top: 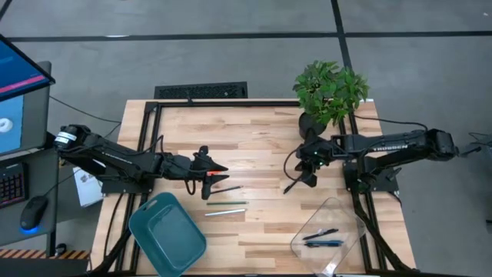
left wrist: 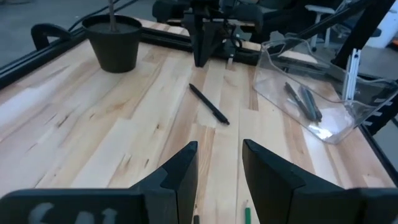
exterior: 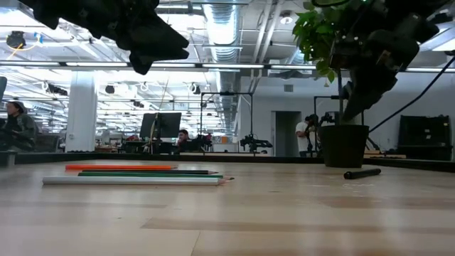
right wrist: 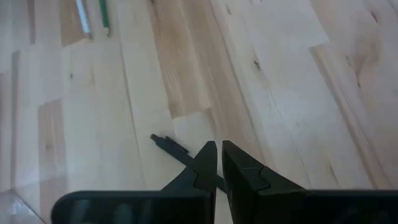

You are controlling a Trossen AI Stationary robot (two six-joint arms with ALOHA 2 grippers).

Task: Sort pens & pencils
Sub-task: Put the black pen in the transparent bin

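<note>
Slim black plastic pen: lies flat and alone on the pale wooden worktop, just in front of the dark pot of the green potted plant. Probably very light and stiff, with a smooth round barrel, so likely to roll or slip out of a weak pinch. Best to take across the middle of the barrel, not at the thin tip.

Right gripper: hangs over this pen, close to the plant, clenched and holding nothing.

Four thin pencils: lie nearly parallel, well apart from the plant, on the left arm's side. Seem to be wood with a matte painted coat, so less slippery than the pen, also light and rigid; points probably fragile. An orange-red one, a dark one, a green one, a pale one. Better to hold at mid-length, one at a time, because they lie close together.

Left gripper: hovers above the orange-red pencil, released, nothing between the fingers.

Clear plastic tray: stands farther from the plant than the lone pen, already with two dark pens, one of them bluish. Teal plastic bin: beyond the pencils from the plant, nothing visible inside.
</note>
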